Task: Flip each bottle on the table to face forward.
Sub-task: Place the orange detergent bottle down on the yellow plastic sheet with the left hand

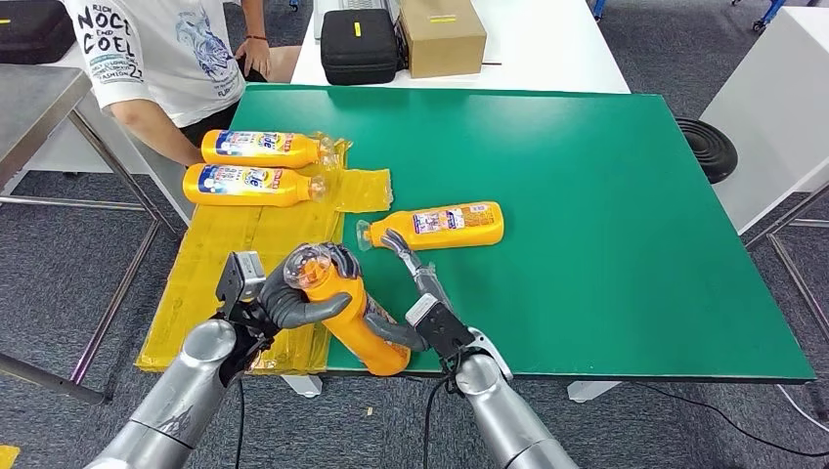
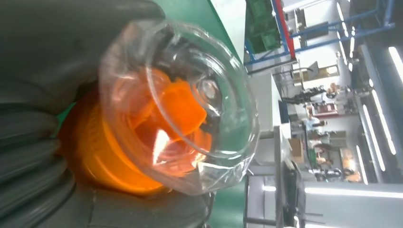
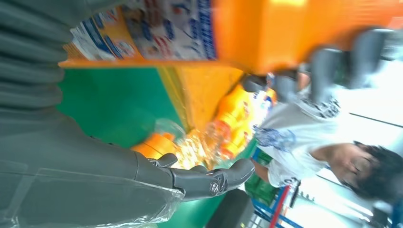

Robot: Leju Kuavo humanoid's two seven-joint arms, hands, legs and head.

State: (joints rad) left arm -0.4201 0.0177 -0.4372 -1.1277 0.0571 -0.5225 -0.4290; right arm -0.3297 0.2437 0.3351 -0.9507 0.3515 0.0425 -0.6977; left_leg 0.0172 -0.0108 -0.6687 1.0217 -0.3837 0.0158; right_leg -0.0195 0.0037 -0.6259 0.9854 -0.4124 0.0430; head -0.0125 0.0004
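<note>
Orange bottle [image 1: 354, 318] inside left hand [image 1: 298, 285] fingers [image 1: 311, 307]

1. The place looks like a robotics lab or test workshop rather than a home.
2. A green-topped work table [image 1: 587, 195] stands on grey carpet tile [image 1: 78, 254], with white tables [image 1: 547, 39] and a steel-framed bench [image 1: 39, 98] close around it.
3. A black equipment case [image 1: 359, 45] and a cardboard box [image 1: 442, 35] sit on the white table behind.
4. The left wrist view shows blue metal racking [image 2: 332, 33], ceiling strip lights [image 2: 394, 61] and people at distant workstations.
</note>
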